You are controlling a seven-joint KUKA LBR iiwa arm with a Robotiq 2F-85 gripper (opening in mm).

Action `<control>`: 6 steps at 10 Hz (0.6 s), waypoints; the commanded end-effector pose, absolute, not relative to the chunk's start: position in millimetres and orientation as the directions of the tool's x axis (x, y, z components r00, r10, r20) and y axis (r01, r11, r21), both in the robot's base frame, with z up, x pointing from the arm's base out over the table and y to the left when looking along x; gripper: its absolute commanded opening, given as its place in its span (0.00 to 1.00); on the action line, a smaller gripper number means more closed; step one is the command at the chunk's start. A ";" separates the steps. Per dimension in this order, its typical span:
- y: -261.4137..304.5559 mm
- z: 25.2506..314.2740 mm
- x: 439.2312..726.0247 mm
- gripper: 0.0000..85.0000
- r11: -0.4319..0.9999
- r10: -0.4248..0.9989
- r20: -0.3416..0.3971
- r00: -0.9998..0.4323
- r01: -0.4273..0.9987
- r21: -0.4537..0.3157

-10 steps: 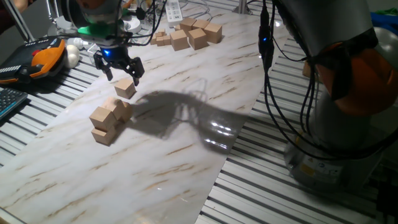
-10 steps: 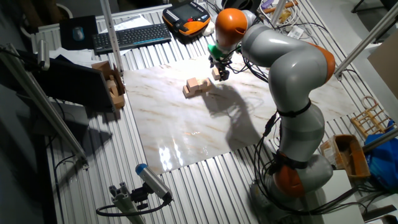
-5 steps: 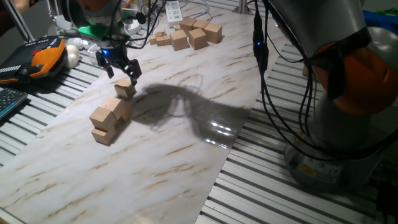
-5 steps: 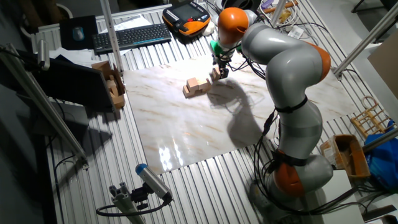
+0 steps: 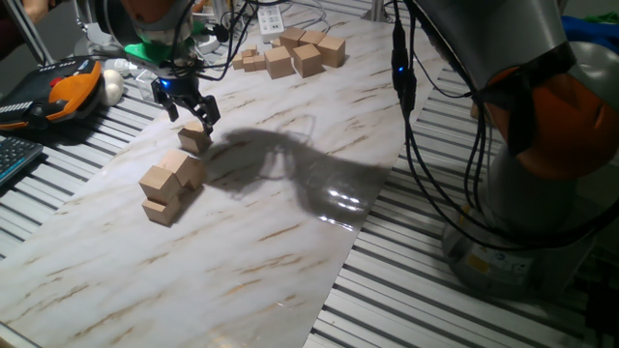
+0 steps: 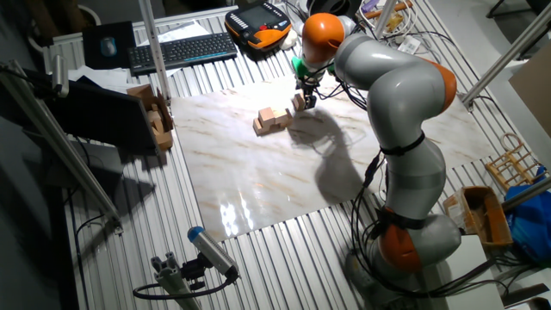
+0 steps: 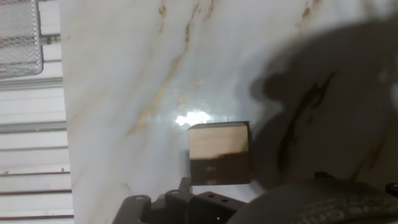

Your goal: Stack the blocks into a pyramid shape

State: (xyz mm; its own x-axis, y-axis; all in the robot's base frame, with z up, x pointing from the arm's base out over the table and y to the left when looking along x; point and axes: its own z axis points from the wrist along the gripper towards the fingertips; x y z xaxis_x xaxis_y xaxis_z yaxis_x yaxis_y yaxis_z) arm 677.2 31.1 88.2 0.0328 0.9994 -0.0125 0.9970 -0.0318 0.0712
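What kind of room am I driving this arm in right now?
Most likely a robotics lab bench: a marble-look board laid on a slatted aluminium table, a keyboard and orange teach pendant behind it, loose cables, and wooden blocks for practice stacking.

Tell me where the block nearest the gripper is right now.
In one fixed view the block sits on the marble board directly below the gripper, just up-right of the small stack of blocks.

Lone block [image 5: 194,138] under tool [image 5: 191,109], stepped heap [image 5: 170,183] just beside
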 end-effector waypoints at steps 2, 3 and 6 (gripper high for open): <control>30.9 83.7 679.8 1.00 -0.031 0.999 -0.014 0.032 0.997 0.070; 30.4 81.8 680.9 1.00 -0.029 0.999 -0.016 0.030 0.997 0.067; 25.2 73.9 685.6 1.00 -0.028 1.000 -0.012 0.029 0.998 0.064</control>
